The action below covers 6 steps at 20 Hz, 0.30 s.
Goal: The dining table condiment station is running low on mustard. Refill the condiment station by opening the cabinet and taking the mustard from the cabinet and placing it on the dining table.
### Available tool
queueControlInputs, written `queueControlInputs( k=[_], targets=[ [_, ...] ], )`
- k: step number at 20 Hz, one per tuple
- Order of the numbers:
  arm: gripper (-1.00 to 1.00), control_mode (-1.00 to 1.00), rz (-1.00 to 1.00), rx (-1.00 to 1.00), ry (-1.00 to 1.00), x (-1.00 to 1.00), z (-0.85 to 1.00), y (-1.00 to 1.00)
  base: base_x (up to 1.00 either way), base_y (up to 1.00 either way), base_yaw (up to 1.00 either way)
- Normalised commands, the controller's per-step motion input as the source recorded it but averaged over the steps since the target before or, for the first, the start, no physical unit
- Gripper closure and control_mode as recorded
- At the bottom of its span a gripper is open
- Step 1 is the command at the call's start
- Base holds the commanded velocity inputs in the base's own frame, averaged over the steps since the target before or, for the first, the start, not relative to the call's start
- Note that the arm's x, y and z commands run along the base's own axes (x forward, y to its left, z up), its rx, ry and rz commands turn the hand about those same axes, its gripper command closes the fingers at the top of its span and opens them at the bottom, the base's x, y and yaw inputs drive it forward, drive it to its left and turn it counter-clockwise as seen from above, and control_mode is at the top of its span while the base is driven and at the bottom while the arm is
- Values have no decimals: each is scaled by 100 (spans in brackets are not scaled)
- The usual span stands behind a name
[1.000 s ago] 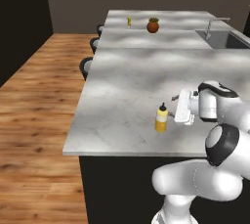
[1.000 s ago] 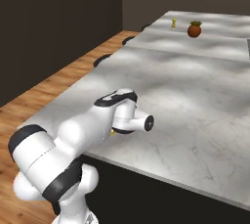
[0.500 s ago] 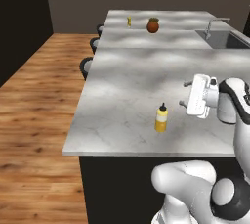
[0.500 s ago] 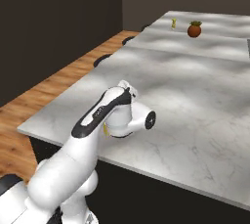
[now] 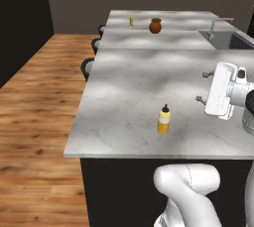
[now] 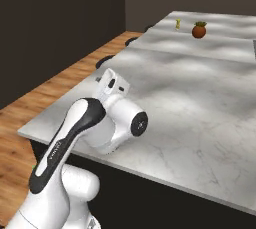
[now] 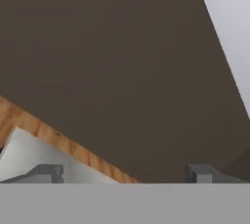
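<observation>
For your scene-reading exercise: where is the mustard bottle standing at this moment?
In the left base view the mustard stands upright on the dining table, near its front edge, apart from the open gripper to its right.

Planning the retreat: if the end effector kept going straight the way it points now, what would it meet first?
Nothing close. The open end effector points out past the dining table edge, over the wooden floor, toward a distant dark wall. Depth is unclear.

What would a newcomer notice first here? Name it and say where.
The small yellow mustard bottle stands upright and alone near the front edge of the long marble table. To its right the open gripper hangs empty, apart from the bottle. At the table's far end sits a round orange-brown fruit.
</observation>
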Motion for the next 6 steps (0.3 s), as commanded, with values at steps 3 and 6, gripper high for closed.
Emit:
queueControlInputs(
  k=[3,6],
  targets=[
    [-100,-100,0,-17,0,-100,100,13,0,0,0],
    [-100,-100,0,-11,0,-100,100,0,0,0,0]
  ],
)
